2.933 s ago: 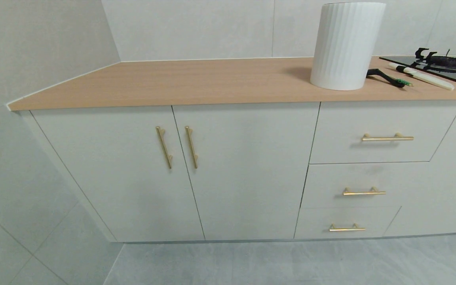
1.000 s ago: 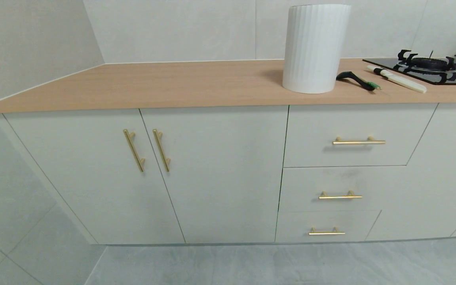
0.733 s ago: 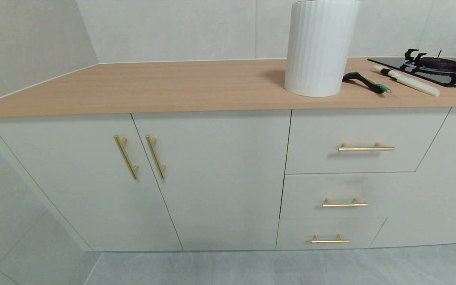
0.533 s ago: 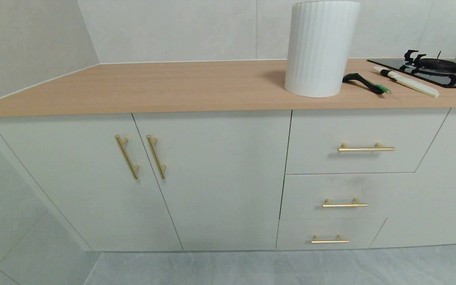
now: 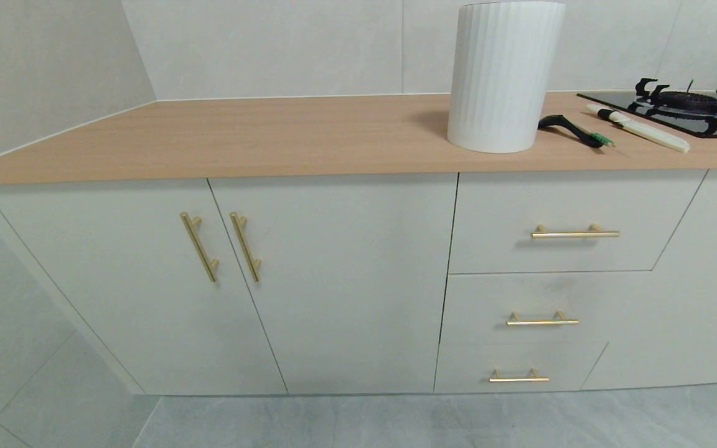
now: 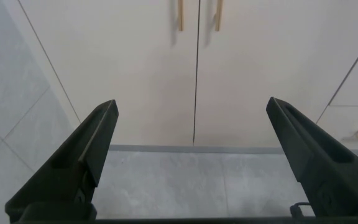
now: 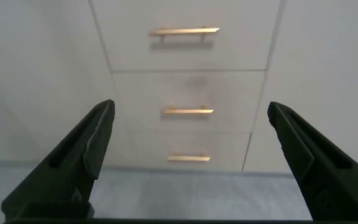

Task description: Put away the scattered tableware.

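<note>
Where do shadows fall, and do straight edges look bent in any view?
Head view: the white container throws a soft shadow leftward on the countertop; the door handles look tilted, a wide-lens effect. Right wrist view: even light, no glare on the drawers.

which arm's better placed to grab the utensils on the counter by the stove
Right, probably. The black-handled, green-tipped utensil and the long white utensil lie toward the right of the wooden counter, and the open right hand faces the gold-handled drawers below them; the open left hand faces the double cabinet doors.
</note>
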